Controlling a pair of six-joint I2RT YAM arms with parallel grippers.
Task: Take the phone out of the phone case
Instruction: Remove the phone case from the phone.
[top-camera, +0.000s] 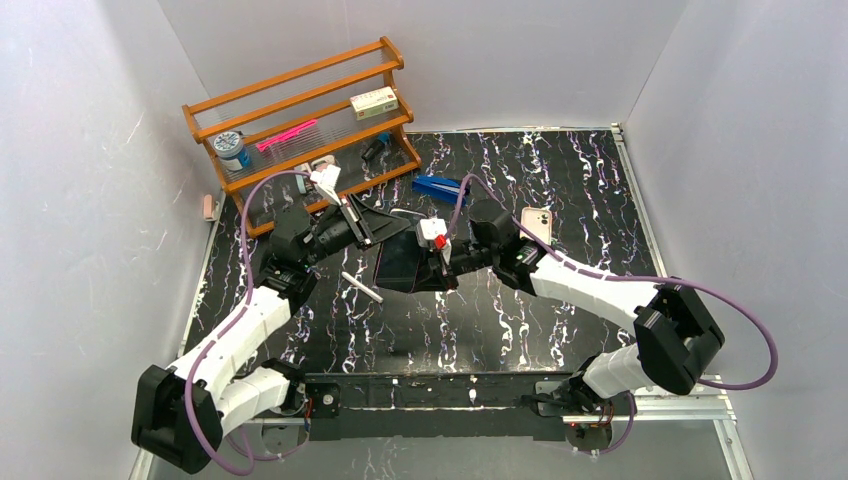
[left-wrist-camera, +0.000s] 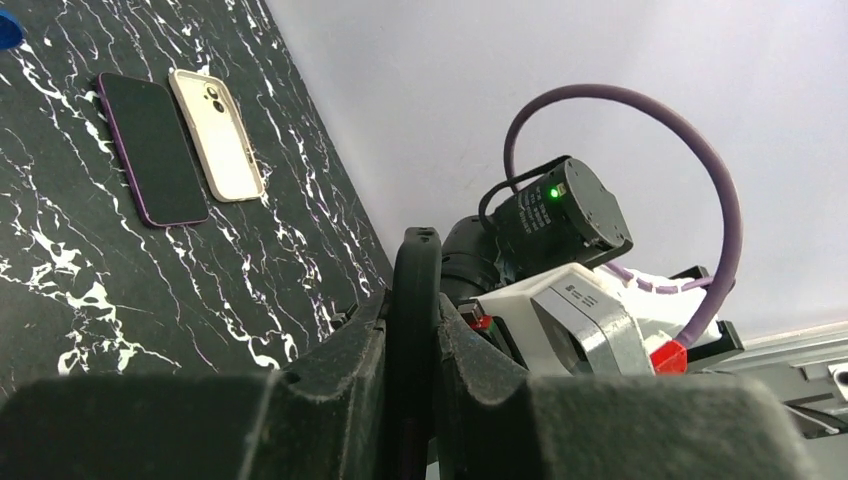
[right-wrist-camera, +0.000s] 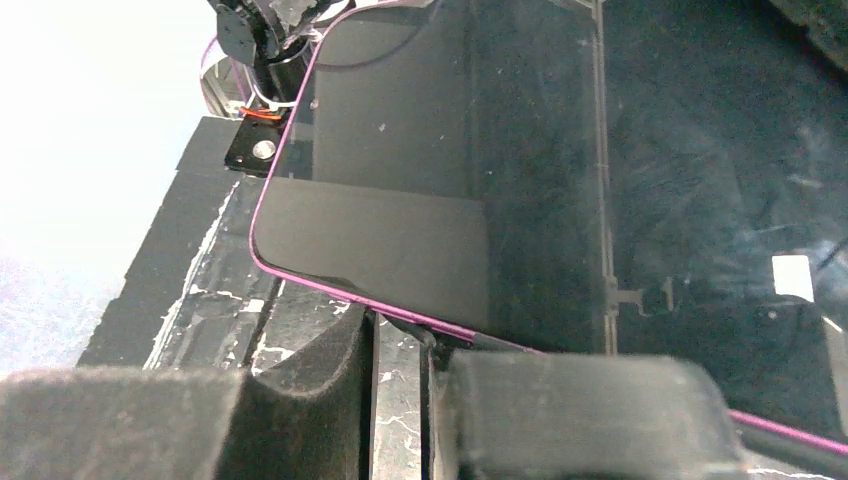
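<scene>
Left gripper (left-wrist-camera: 415, 322) jaws are pressing together on the thick black rim of the phone case (left-wrist-camera: 415, 262), one pad on each side and the rounded edge poking up between them. Right gripper (right-wrist-camera: 400, 372) jaws are pinching the bottom edge of the phone (right-wrist-camera: 400, 200), which has dark glass and a thin purple rim, screen facing the wrist camera. Cannot tell from these views how far the phone is sitting in the case.

In the top view both arms are meeting mid-worktop (top-camera: 500, 320), jaws pointing toward each other. The dark phone-and-case slab is hanging tilted between them, left jaws at its far-left side, right jaws at its right side.

Outward from there:
- A second dark phone (left-wrist-camera: 150, 150) with a purple edge is lying flat on the worktop, screen up.
- A cream piece (left-wrist-camera: 215, 135) with a camera cutout is lying just beside it, parallel. Phone or bare case, cannot tell.
- A white stick (top-camera: 362, 287) is lying just left of the held slab, near the left arm.
- A blue item (top-camera: 440, 188) is sitting behind the grippers.
- A wooden rack (top-camera: 300, 110) is standing at the far left corner, holding small items including a white box (top-camera: 374, 102).
</scene>
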